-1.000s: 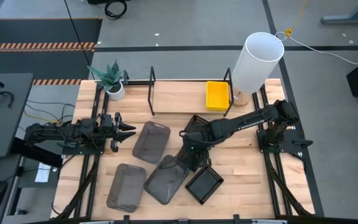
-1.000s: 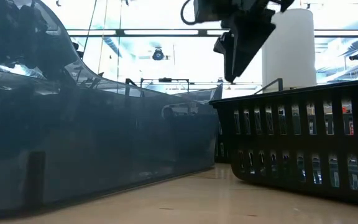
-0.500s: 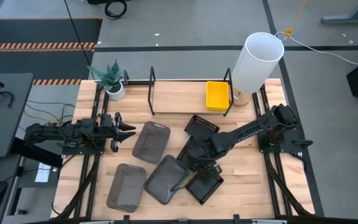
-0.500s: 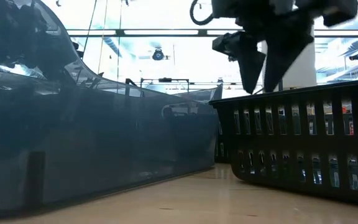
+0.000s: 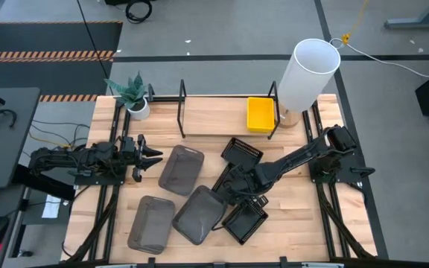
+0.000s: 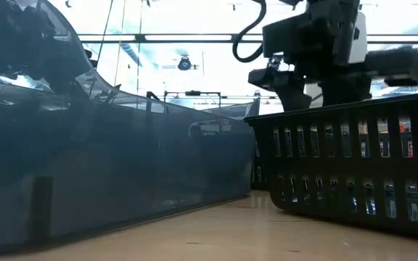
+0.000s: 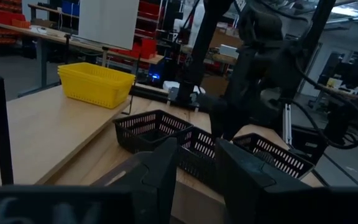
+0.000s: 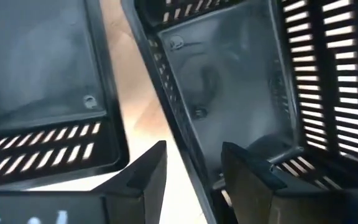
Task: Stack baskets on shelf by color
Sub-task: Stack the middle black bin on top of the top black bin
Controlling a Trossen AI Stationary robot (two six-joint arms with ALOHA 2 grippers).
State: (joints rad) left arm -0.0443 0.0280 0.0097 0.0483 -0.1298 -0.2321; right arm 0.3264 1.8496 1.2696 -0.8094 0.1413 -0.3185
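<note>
Right arm stretched low across the table, its claw (image 5: pixel 233 187) down among the black baskets in the middle. In the wrist view the two fingers (image 8: pixel 143 174) stand apart, straddling the wall of one black basket (image 8: pixel 229 93), one finger outside it and one inside; whether they actually pinch that wall, I cannot tell. That basket is empty, bare floor and slotted sides. Just beside the claw, across a strip of bare wood, lies another black basket (image 8: pixel 42 93), also empty.

From above: a black basket (image 5: pixel 244 221) sits just in front of the claw, another (image 5: pixel 241 151) just behind it toward the shelf (image 5: pixel 214 116). Three grey baskets, all empty, lie to the claw's side: one (image 5: pixel 199 214) right next to it, one (image 5: pixel 181 169) near, one (image 5: pixel 151 223) farther out. Two nested yellow baskets rest on the shelf, well away from the claw, next to the white cylinder (image 5: pixel 306 74).

Left arm waits folded at its own table edge, claw (image 5: pixel 146 155) parted and holding nothing, pointing toward the grey baskets.
</note>
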